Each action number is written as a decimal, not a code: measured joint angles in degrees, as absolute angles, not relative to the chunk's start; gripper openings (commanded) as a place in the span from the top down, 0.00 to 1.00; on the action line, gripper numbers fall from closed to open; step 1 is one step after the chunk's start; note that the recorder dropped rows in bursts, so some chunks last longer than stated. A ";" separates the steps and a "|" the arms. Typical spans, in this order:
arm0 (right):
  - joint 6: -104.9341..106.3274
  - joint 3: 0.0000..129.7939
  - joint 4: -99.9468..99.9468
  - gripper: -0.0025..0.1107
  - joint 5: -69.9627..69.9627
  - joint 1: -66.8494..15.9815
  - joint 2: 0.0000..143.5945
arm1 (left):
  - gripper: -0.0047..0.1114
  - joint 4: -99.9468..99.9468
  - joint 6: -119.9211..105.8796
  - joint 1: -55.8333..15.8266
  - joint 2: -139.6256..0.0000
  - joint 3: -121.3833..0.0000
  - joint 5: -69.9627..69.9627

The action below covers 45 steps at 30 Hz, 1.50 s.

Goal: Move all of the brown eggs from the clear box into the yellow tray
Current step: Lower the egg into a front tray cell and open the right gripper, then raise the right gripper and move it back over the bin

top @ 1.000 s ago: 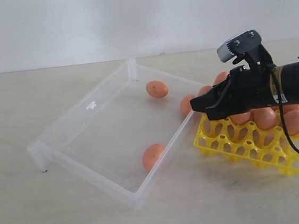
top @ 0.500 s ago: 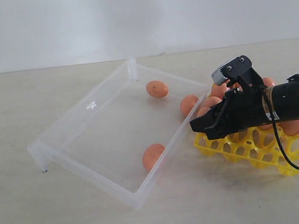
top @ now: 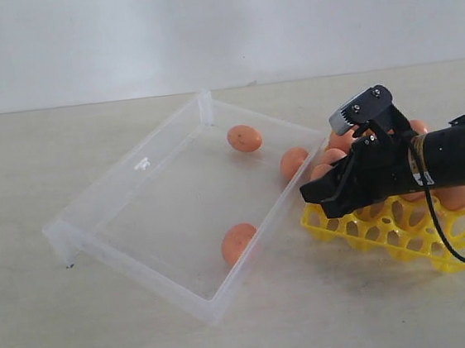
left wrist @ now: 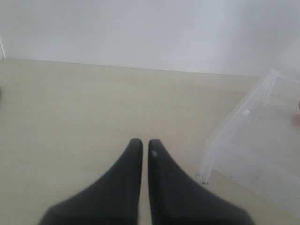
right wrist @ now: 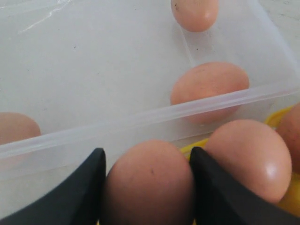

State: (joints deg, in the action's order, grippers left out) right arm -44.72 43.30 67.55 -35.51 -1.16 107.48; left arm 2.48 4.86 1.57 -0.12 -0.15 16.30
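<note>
The right jaws are clamped on a brown egg (right wrist: 147, 187), gripping it across its narrow middle, its long axis seemingly running along the jaws. The egg hangs over the left edge of the yellow tray (top: 389, 236), right of centre in the exterior view and just beside the wall of the clear box (top: 177, 205). A free cell probably lies straight below. A seated egg (right wrist: 246, 159) crowds one jaw. Three eggs (top: 244, 138) remain in the box. The left jaws, closed on nothing, hang over the bench (left wrist: 70, 108) near a box corner, so the right arm is nearer. No writing is legible.

Lab-type bench: bare beige tabletop (top: 83, 339), plain white wall (top: 200, 28) bkgd.
</note>
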 measured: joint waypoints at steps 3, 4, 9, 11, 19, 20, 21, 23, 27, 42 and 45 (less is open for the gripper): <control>-44.58 43.30 67.18 0.70 -35.51 -1.16 107.48 | 0.92 2.48 4.86 1.57 -0.12 -0.15 16.30; -44.58 43.30 67.18 0.66 -35.51 -1.16 107.48 | 0.92 2.48 4.86 1.57 -0.12 -0.15 16.30; -44.37 43.30 67.18 0.55 -35.51 -1.16 107.48 | 0.92 2.48 4.86 1.57 -0.12 -0.15 16.30; -44.37 43.30 66.96 0.53 -35.51 -1.16 107.48 | 0.92 2.48 4.86 1.57 -0.12 -0.15 16.30; -44.37 43.30 63.81 0.48 -35.51 -1.16 107.48 | 0.92 2.48 4.86 1.57 -0.12 -0.15 16.30; -44.37 43.30 63.42 0.48 -35.51 -1.16 107.48 | 0.92 2.48 4.86 1.57 -0.12 -0.15 16.30; -44.37 43.30 63.19 0.48 -35.51 -1.16 107.48 | 0.92 2.48 4.86 1.57 -0.12 -0.15 16.30; -44.47 43.30 62.78 0.48 -35.51 -1.16 107.48 | 0.92 2.48 4.86 1.57 -0.12 -0.15 16.30; -44.47 43.30 62.58 0.48 -35.51 -1.16 107.48 | 0.92 2.48 4.86 1.57 -0.12 -0.15 16.30; -50.63 43.43 59.04 0.59 -52.23 -1.31 95.00 | 0.92 2.48 4.86 1.57 -0.12 -0.15 16.30; -57.45 45.27 58.90 0.86 -55.34 -3.62 93.20 | 0.92 2.48 4.86 1.57 -0.12 -0.15 16.30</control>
State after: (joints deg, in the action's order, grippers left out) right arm -57.45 45.27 58.90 -55.34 -3.62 93.20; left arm 2.48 4.86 1.57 -0.12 -0.15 16.30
